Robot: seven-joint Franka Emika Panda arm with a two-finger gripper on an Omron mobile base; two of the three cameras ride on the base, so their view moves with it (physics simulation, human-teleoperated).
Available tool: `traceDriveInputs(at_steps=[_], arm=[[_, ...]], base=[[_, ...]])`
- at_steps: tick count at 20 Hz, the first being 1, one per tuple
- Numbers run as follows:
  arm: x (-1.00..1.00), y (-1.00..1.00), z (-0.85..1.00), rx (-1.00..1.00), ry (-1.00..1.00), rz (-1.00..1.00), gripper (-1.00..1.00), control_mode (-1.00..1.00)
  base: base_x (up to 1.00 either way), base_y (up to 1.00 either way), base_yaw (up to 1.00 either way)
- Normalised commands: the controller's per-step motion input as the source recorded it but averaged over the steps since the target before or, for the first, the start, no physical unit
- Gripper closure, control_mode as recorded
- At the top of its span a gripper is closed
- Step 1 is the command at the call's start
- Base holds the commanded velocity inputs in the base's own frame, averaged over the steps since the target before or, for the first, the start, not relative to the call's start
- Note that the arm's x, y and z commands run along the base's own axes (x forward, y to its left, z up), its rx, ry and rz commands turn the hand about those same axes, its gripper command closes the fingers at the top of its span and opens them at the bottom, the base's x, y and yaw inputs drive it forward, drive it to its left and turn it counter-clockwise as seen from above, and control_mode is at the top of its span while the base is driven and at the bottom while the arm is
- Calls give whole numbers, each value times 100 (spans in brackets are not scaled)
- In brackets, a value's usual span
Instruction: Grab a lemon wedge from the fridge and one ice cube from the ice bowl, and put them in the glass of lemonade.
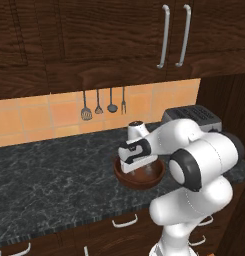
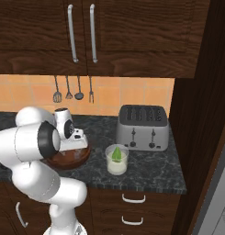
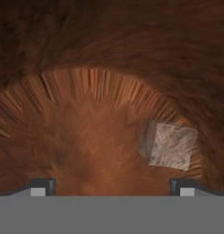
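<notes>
The fingers (image 3: 113, 185) stand spread wide and hold nothing: in the hand view the two dark tips (image 3: 39, 185) rise far apart at the bottom, with bare reddish wood between them. The ice cube (image 3: 168, 145) (pale, translucent, slightly tilted) lies on the inner floor of the ice bowl (image 3: 86, 91), just above the right-hand tip and apart from it, off to one side of the gap rather than centred in it.

From the left base view the arm folds forward over the table (image 1: 49, 170), its wrist bent so the hand (image 1: 136, 152) points straight down into the ice bowl (image 1: 129, 181); the fingertips themselves are hidden below the rim there. The right base view shows the same pose, the hand (image 2: 70, 131) sunk into the ice bowl (image 2: 75, 158).

Just beside the bowl stands the glass of lemonade (image 2: 117, 160), with the lemon wedge (image 2: 116, 153) already in it. A toaster (image 2: 142, 127) stands behind the glass, near the wall.
</notes>
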Motion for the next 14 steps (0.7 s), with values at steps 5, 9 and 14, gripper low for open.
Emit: traceDriveInputs(at_steps=[5,9,14], arm=[[-22,2,4,0,0,0,-100,-100],[-6,2,8,0,0,0,-100,-100],[11,5,24,-1,0,-6,-100,-100]], base=[[0,0,0],[0,0,0],[0,0,0]])
